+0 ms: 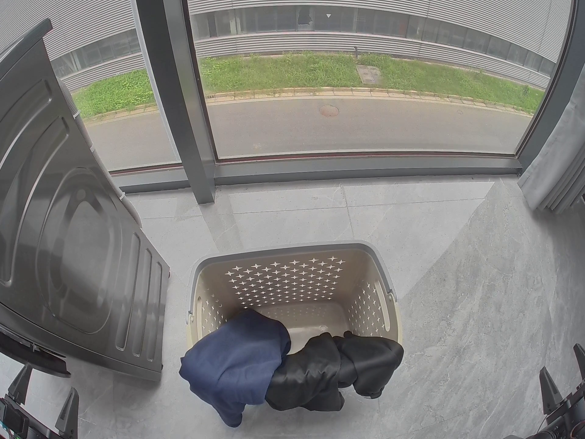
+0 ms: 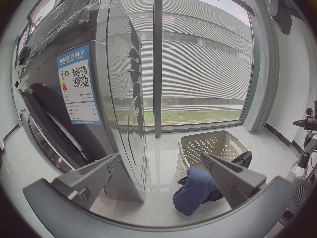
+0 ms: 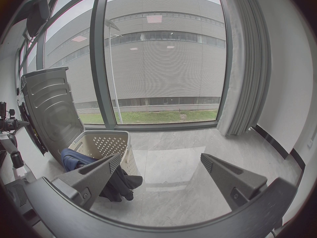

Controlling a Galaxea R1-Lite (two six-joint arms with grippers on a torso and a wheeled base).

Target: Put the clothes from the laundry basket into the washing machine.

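Note:
A beige laundry basket (image 1: 292,275) stands on the floor in front of me. A navy blue garment (image 1: 234,361) and a black garment (image 1: 332,367) hang over its near rim. The grey washing machine (image 1: 67,239) stands to the left of the basket, its round door (image 2: 43,142) facing away from the basket. My left gripper (image 1: 44,394) is low at the near left, open and holding nothing. At the near right, level with it, my right gripper (image 1: 567,373) is open too, and nothing is in it. Both are well short of the basket (image 2: 211,144) (image 3: 102,144).
A floor-to-ceiling window with a grey pillar (image 1: 177,92) runs behind the basket. A grey curtain (image 1: 557,166) hangs at the far right. Bare grey stone floor (image 1: 475,300) spreads right of the basket.

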